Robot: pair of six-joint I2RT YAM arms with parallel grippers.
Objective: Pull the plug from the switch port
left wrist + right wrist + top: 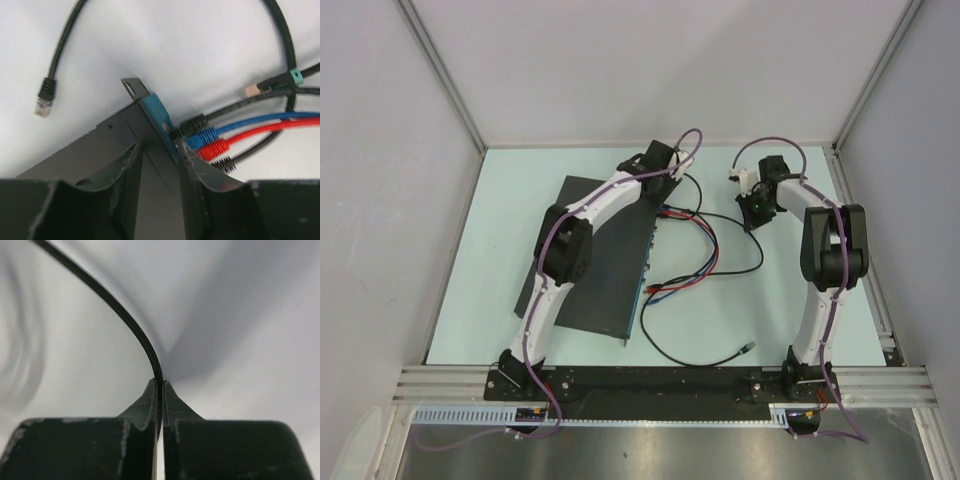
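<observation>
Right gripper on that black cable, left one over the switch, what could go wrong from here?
The right gripper is shut on the thin black cable, not a plug; pulling could strain the cord or let it slip.
The left gripper straddles the switch edge, but no firm clamp shows; the switch might slide with the pull.
The black plug, blue plug and red plug sit packed together, so neighbours may get tugged.
</observation>
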